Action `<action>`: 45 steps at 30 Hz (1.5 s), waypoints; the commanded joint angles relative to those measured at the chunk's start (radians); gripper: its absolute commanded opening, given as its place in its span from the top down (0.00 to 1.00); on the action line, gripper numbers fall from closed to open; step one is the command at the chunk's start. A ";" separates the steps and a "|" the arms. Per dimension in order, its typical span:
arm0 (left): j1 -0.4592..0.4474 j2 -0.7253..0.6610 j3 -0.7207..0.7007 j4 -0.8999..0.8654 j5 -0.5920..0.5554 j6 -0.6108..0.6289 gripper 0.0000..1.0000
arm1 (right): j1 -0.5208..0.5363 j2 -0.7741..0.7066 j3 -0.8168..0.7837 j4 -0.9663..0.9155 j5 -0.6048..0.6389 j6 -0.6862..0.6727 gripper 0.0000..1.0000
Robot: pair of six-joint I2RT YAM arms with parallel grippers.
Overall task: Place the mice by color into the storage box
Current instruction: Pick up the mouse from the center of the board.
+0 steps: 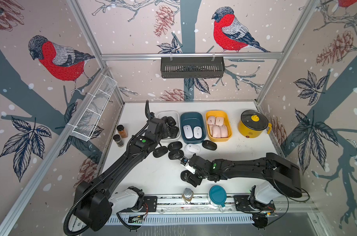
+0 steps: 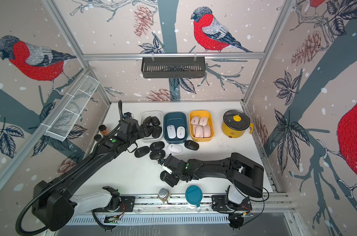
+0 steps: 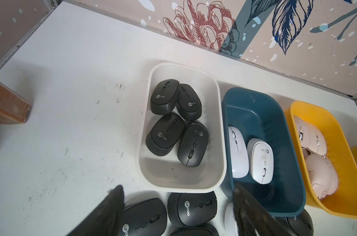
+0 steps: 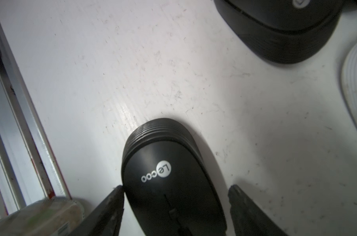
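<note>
The right jaws are spread astride a black mouse (image 4: 173, 183) on the surface (image 4: 132, 61); the left jaws are spread, empty.

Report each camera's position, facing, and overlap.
Top views: overhead at front, facing down and back over the table; left arm, right arm show.
Left wrist: faces down at the white bin; open left gripper shows.
Right wrist: close over a black mouse straddled by the open right gripper.
Shared: white bin, also in both top views.

Yellow pot (image 1: 253, 127) (glass-lidded), teal lid (image 1: 217, 194).
</note>
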State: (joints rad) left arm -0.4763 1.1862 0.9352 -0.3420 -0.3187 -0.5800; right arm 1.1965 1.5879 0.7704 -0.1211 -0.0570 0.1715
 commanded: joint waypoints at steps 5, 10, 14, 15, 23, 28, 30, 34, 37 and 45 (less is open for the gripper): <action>0.000 -0.001 -0.003 0.043 -0.035 -0.011 0.18 | -0.011 0.055 0.032 0.040 0.035 -0.014 0.19; -0.001 0.004 -0.003 0.050 -0.038 -0.003 0.18 | -0.042 0.086 0.045 0.047 0.039 -0.001 0.21; 0.000 0.010 -0.003 0.052 -0.042 0.000 0.18 | -0.076 0.092 0.049 0.049 0.025 0.011 0.23; -0.001 0.013 -0.003 0.053 -0.043 0.001 0.18 | -0.081 0.093 0.050 0.045 0.025 0.014 0.24; 0.001 0.024 -0.004 0.052 -0.048 0.000 0.18 | -0.059 0.074 0.045 -0.007 0.067 0.059 0.24; 0.000 0.030 -0.003 0.051 -0.053 0.002 0.18 | -0.046 0.073 0.028 -0.011 0.088 0.097 0.25; 0.001 0.032 -0.001 0.052 -0.056 0.002 0.18 | -0.043 0.079 0.027 -0.009 0.102 0.103 0.27; 0.000 0.032 0.001 0.051 -0.051 0.002 0.18 | -0.041 0.087 0.031 -0.006 0.114 0.108 0.29; 0.002 0.031 0.002 0.049 -0.051 0.005 0.18 | -0.040 0.089 0.031 -0.006 0.133 0.116 0.39; 0.001 0.031 0.012 0.046 -0.042 0.020 0.17 | -0.054 0.048 0.049 -0.014 0.151 0.155 0.50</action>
State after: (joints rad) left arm -0.4763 1.2182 0.9344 -0.3206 -0.3443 -0.5690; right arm 1.1500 1.6577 0.8104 -0.1112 0.0780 0.2905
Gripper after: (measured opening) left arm 0.827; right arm 0.593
